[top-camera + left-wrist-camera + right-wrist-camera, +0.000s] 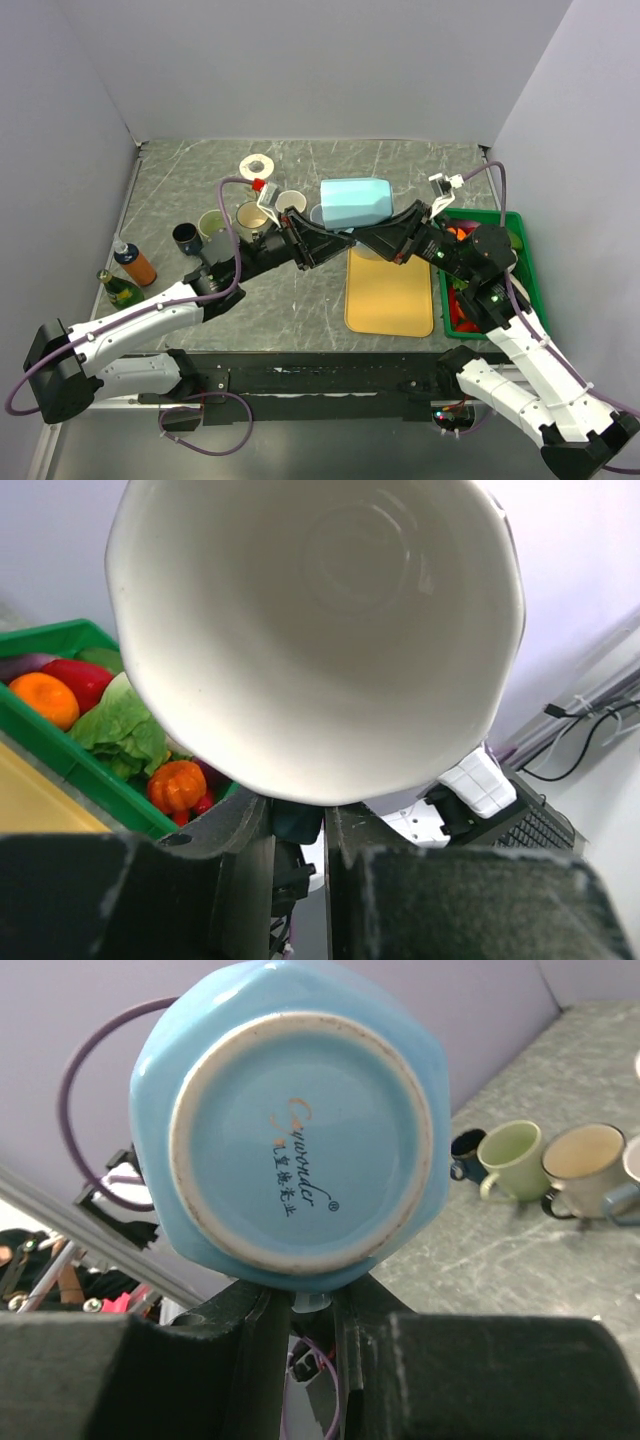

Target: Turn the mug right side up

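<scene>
I am looking down at a grey marbled table [420,170] where both arms are meeting in the middle and holding a light blue mug [355,203] up in the air. The mug is lying on its side, lifted off the table, near the far end of a yellow cutting board [390,295].

Its mouth is facing the left arm, so the left wrist camera is looking straight into the white interior. Its base is facing the right arm, so the right wrist camera is showing me the blue bottom with a printed maker's mark.

The left gripper [298,825] is reaching in under the rim. Its jaws are drawn close together and are pinching a shadowed teal part of the mug. The right gripper [312,1305] is sitting under the base. Its jaws are just as narrow and are clamping a pale blue bit of the mug between them.

Beyond the held mug, other mugs are standing upright in a row on the table, among them a green mug [510,1150] and a tan mug [585,1160]. A green crate [527,275] of vegetables is sitting just to the right of the board.
</scene>
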Available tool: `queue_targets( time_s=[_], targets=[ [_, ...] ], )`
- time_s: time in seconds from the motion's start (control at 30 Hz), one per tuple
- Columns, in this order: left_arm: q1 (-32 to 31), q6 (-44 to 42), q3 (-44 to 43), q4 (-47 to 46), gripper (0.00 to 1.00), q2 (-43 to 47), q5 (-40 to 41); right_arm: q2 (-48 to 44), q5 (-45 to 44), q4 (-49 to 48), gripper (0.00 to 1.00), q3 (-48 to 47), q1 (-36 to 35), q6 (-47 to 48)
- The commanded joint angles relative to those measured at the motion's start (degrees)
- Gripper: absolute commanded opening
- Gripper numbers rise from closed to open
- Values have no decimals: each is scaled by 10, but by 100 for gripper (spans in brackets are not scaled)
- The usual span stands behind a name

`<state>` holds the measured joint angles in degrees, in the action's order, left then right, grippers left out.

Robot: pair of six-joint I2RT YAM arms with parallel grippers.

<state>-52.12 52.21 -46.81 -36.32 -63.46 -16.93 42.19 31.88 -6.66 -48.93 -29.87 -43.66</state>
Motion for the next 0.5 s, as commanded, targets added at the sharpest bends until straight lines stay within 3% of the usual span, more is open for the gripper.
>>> queue_targets(
  time_s=[0.0, 0.03, 0.07, 0.13, 0.17, 0.27, 0.37, 0.47],
  targets=[
    [4, -25, -17, 20, 1, 21, 64, -10, -42, 40, 18, -37, -5, 59],
    [4, -29, -17, 28, 1, 24, 79, -8, -45, 44, 25, -37, -4, 61],
    [4, -33, -15, 40, 1, 25, 87, -8, -50, 49, 41, -36, -5, 62],
    [4, -45, -17, 62, 1, 33, 110, -8, -64, 57, 54, -32, -5, 67],
    [4, -51, -20, 79, 1, 36, 135, -8, -73, 63, 67, -31, -4, 67],
    [4, -82, -34, 172, 1, 48, 208, -12, -131, 140, 88, -35, -4, 71],
    [4, -114, -43, 284, 1, 61, 273, -19, -192, 228, 100, -40, -4, 89],
    [4, -129, -51, 394, 1, 72, 352, -38, -240, 280, 100, -28, -5, 97]
  ],
)
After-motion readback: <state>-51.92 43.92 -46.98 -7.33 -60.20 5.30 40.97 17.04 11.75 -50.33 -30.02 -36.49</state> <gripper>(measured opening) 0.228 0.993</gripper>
